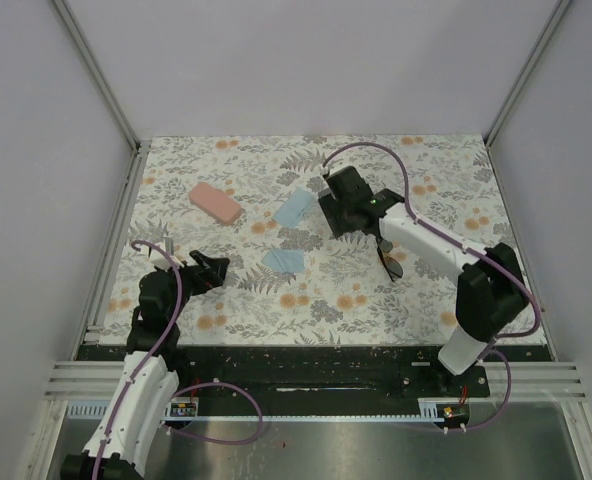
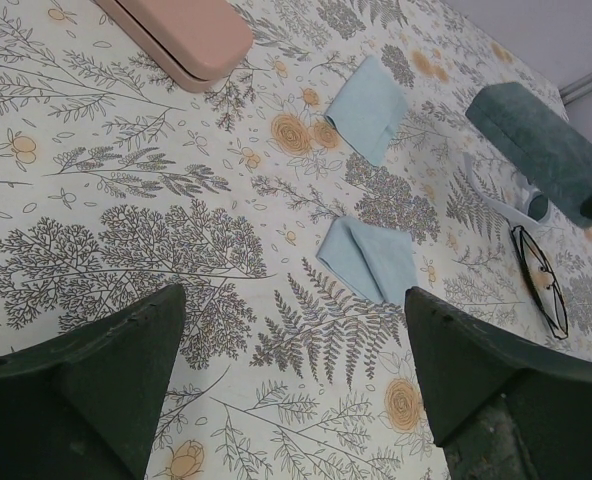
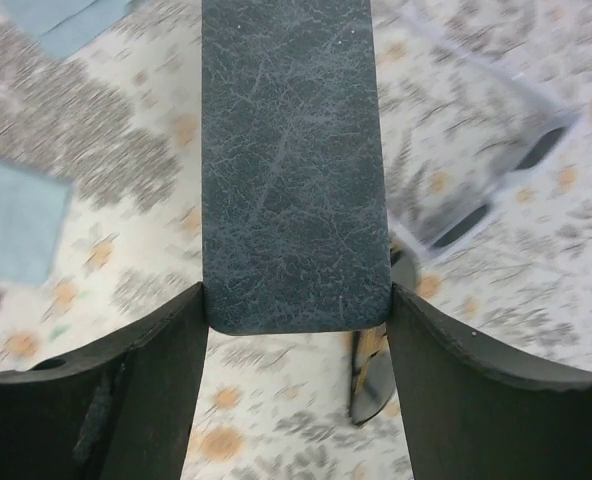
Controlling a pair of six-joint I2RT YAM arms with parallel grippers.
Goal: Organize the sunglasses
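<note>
My right gripper (image 1: pixel 338 212) is shut on the blue-grey case (image 3: pixel 291 150) and holds it above the table; the case also shows in the left wrist view (image 2: pixel 536 150). The dark-lens sunglasses (image 1: pixel 390 260) lie folded on the table below and to the right of it, and show in the left wrist view (image 2: pixel 538 280) and the right wrist view (image 3: pixel 371 375). The pale translucent sunglasses (image 3: pixel 476 190) lie just beyond them (image 2: pixel 496 205), mostly hidden by the arm in the top view. My left gripper (image 1: pixel 211 272) is open and empty over the floral cloth (image 2: pixel 296 300).
A pink case (image 1: pixel 214 203) lies at the back left (image 2: pixel 181 35). Two light blue cloths lie mid-table, one farther (image 1: pixel 294 208) and one nearer (image 1: pixel 281 261). Metal rails and grey walls border the table.
</note>
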